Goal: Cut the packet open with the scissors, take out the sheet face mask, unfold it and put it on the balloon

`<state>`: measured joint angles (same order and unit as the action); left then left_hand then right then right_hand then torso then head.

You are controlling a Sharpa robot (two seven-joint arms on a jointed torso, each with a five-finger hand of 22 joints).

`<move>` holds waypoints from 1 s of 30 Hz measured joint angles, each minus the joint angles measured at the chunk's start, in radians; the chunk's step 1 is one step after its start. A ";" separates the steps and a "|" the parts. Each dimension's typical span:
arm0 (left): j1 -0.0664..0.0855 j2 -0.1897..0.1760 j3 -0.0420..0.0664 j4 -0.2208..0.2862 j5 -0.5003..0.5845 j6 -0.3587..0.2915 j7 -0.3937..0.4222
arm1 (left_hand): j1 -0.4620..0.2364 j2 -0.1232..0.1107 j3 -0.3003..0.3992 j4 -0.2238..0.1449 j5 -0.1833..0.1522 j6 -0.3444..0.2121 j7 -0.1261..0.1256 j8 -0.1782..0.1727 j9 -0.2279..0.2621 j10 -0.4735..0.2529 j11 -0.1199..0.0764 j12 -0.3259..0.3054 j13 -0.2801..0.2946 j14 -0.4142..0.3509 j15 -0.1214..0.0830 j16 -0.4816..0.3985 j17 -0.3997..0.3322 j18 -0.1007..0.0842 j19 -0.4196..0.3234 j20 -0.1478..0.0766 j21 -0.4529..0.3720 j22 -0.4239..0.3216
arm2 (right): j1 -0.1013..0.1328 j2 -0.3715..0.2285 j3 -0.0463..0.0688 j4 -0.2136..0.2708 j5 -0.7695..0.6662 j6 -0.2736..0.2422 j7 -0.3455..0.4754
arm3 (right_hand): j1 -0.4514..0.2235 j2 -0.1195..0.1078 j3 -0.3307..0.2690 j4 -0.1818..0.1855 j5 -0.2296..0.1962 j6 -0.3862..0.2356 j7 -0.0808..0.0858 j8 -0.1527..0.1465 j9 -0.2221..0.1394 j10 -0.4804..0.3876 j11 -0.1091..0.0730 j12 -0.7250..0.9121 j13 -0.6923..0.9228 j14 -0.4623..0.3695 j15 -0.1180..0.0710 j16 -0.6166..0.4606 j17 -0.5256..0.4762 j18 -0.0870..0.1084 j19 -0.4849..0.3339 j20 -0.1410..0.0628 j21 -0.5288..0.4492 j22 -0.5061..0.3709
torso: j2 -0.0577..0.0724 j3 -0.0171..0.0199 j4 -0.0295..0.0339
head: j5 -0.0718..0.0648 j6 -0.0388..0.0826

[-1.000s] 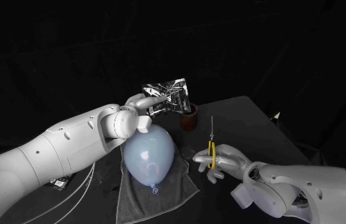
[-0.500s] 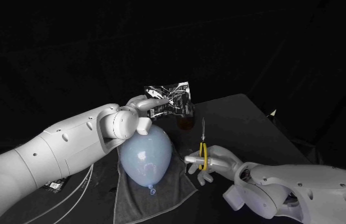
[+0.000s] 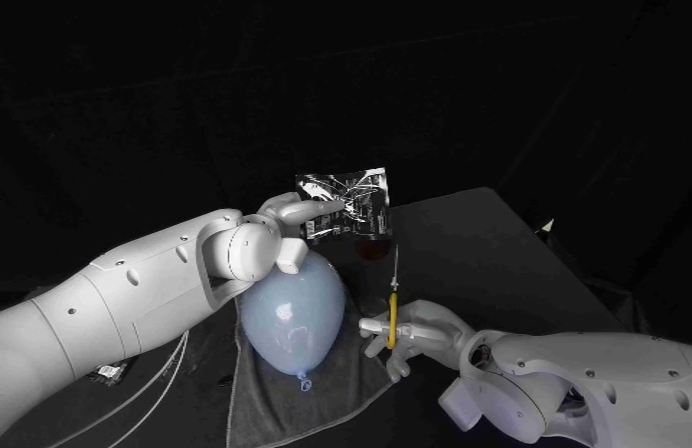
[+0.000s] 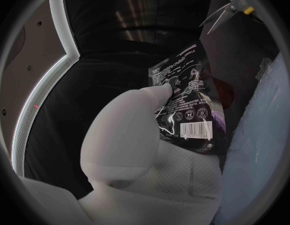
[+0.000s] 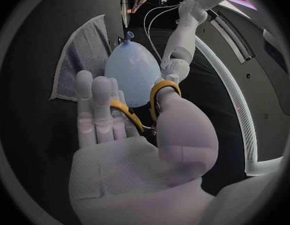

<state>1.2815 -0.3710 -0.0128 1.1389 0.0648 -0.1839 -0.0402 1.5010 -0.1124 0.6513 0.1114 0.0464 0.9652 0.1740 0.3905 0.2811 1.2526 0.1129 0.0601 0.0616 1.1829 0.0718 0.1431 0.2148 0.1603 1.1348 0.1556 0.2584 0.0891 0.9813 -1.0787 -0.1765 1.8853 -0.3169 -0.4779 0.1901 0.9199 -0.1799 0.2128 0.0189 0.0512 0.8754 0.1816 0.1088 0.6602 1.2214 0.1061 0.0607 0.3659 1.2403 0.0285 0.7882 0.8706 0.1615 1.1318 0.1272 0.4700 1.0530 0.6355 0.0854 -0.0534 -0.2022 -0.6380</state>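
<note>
My left hand [image 3: 289,214] holds the shiny black face-mask packet [image 3: 346,200] up above the table; in the left wrist view the packet [image 4: 185,100] is pinched under my thumb. A pale blue balloon [image 3: 294,310] lies on a grey towel [image 3: 310,393], just below that hand. My right hand [image 3: 411,330] grips the yellow-handled scissors [image 3: 392,298], blades pointing up toward the packet, a short way below it. In the right wrist view the yellow handles [image 5: 145,107] loop round my fingers, with the balloon [image 5: 134,72] beyond. The scissors [image 4: 235,7] also show past the packet.
A dark brown cup [image 3: 375,243] stands on the black table [image 3: 490,248] behind the balloon, partly hidden by the packet. White cables [image 3: 144,388] and a small dark item [image 3: 108,371] lie at the left front of the table.
My right hand has carried the scissors to the left and nearer the balloon, with the blades now under the packet. The left hand has shifted the packet slightly right.
</note>
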 measured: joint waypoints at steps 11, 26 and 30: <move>0.000 -0.003 0.000 0.014 0.001 0.010 -0.005 | -0.009 -0.001 0.003 -0.003 0.000 0.000 0.000 0.000 0.000 0.000 0.000 0.000 0.000 0.000 0.000 0.000 0.000 0.010 0.000 0.000 0.004 0.000 | 0.001 0.011 0.000 0.004 -0.018 0.021 -0.037 | 0.020 0.020 -0.058 0.019 0.000 -0.020 0.002 0.027 0.015 -0.011 0.003 0.005 -0.029 -0.012 0.005 0.004 -0.013 -0.002 -0.007 0.007 -0.004 -0.006 | 0.008 -0.0009 0.0016 | -0.002 0.005; 0.001 -0.004 0.001 0.014 0.001 0.028 -0.014 | -0.009 -0.001 0.005 -0.005 -0.001 -0.001 -0.001 0.000 0.000 0.001 -0.001 0.000 0.000 0.000 0.000 0.000 0.001 0.010 0.000 0.000 0.004 0.001 | 0.033 0.023 0.001 0.009 -0.054 0.048 -0.062 | 0.050 0.050 -0.119 0.037 0.000 -0.017 -0.002 0.070 0.031 0.007 -0.006 0.019 -0.050 -0.015 0.002 0.013 -0.031 0.010 -0.007 0.007 -0.004 -0.011 | 0.016 0.0007 0.0034 | -0.001 0.014; 0.001 -0.006 0.001 0.014 0.001 0.031 -0.015 | -0.011 -0.003 0.005 -0.005 -0.001 -0.001 -0.001 0.000 0.000 0.002 -0.002 0.000 0.000 0.000 0.000 0.000 0.001 0.009 0.000 0.000 0.004 0.001 | 0.036 0.021 0.001 0.003 -0.055 0.054 -0.063 | 0.069 0.069 -0.154 0.040 0.000 0.020 -0.031 0.113 0.046 0.048 -0.033 0.058 -0.043 -0.011 -0.014 0.026 -0.040 0.010 -0.008 0.000 -0.004 -0.012 | 0.017 0.0012 0.0034 | 0.001 0.015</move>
<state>1.2826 -0.3767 -0.0119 1.1530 0.0657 -0.1532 -0.0551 1.4903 -0.1150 0.6567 0.1059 0.0457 0.9645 0.1734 0.3909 0.2811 1.2548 0.1107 0.0600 0.0614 1.1829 0.0721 0.1431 0.2153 0.1696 1.1346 0.1557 0.2623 0.0897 1.0170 -1.0581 -0.1754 1.8886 -0.3716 -0.4236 0.1276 0.9893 -0.1105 0.0588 0.0588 0.0516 0.8955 0.1503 0.2219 0.7065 1.2696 0.0730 0.1189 0.3230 1.2292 0.0150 0.8140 0.8305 0.1716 1.1237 0.1274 0.4662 1.0410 0.6524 0.0866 -0.0500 -0.2014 -0.6232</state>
